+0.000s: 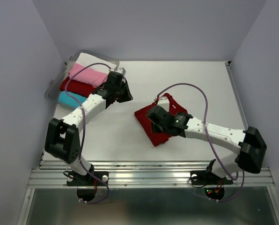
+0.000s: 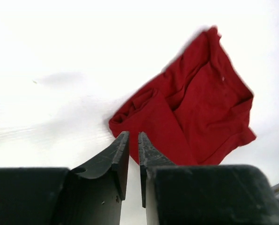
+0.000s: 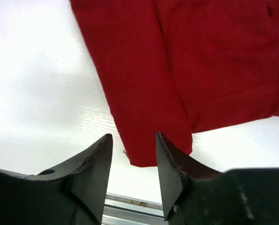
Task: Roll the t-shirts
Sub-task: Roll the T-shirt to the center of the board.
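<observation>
A smooth white table [image 1: 200, 79] stands between plain pale lavender walls [image 1: 18, 56]. At its far left corner, a clear plastic bin [image 1: 53, 86] holds a pink cloth roll [image 1: 88, 75], a dark red cloth roll [image 1: 78, 87] and a cyan cloth roll [image 1: 68, 99] side by side. The large dark red cloth t-shirt [image 2: 191, 112] lies near the table's middle, soft, creased and loosely folded. The left gripper [image 2: 134, 136] hovers beside the bin, jaws a slit apart and empty. The right gripper [image 3: 134, 137] hangs over the shirt's near corner, jaws released, gripping nothing.

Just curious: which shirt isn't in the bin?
The loose dark red t-shirt beneath the right gripper; the pink shirt, cyan shirt and second red shirt sit in the clear bin.
</observation>
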